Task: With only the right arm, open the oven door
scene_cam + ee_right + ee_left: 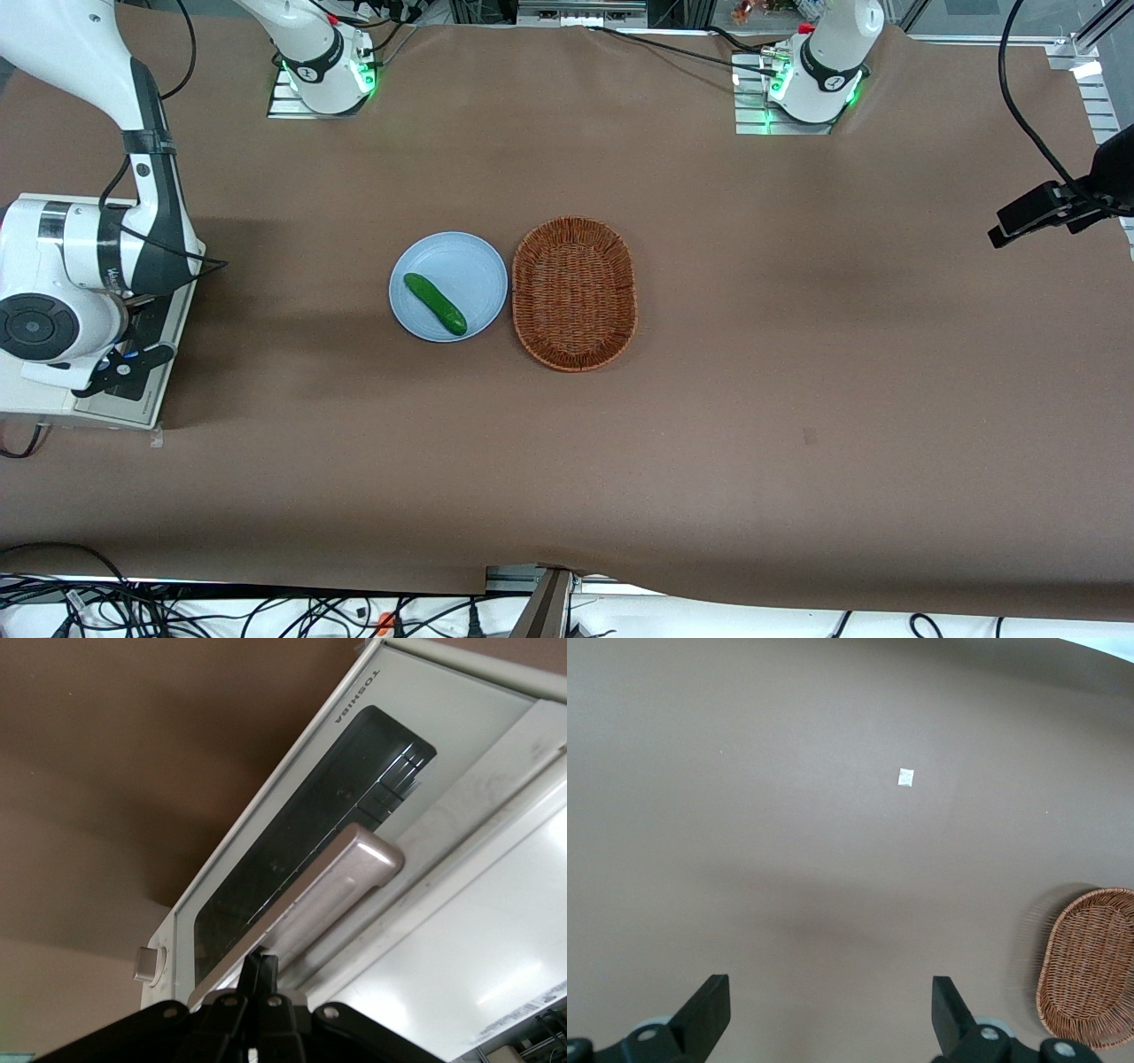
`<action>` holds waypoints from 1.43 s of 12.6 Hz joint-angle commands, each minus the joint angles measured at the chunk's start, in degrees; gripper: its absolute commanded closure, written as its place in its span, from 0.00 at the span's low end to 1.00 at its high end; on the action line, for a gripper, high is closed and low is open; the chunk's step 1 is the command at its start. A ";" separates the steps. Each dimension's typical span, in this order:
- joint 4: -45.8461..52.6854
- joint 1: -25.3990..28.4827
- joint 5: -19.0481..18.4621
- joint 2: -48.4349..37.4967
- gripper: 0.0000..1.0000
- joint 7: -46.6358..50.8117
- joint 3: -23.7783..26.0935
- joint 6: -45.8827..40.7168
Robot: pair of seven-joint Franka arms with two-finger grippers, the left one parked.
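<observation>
Right arm's hand (261, 979) sits at the silver bar handle (328, 895) of the oven door (301, 842); it is not clenched on the bar, as its dark fingers are shut together. At the working arm's edge of the bench (797, 399), the cream-white oven (53, 403) lies mostly hidden under the right arm (97, 257). Bare brown bench stretches from there to the blue plate (461, 257), cucumber (435, 303) and wicker basket (574, 292) at centre. Dark glass fills the door, lettered TOSHIBA.
</observation>
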 commanded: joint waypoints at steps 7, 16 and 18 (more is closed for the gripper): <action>-0.88 -0.25 2.25 0.79 1.00 -0.26 0.46 1.91; -0.79 0.19 7.78 2.99 1.00 0.53 0.54 4.02; -0.79 0.27 10.06 4.22 1.00 0.53 0.54 5.33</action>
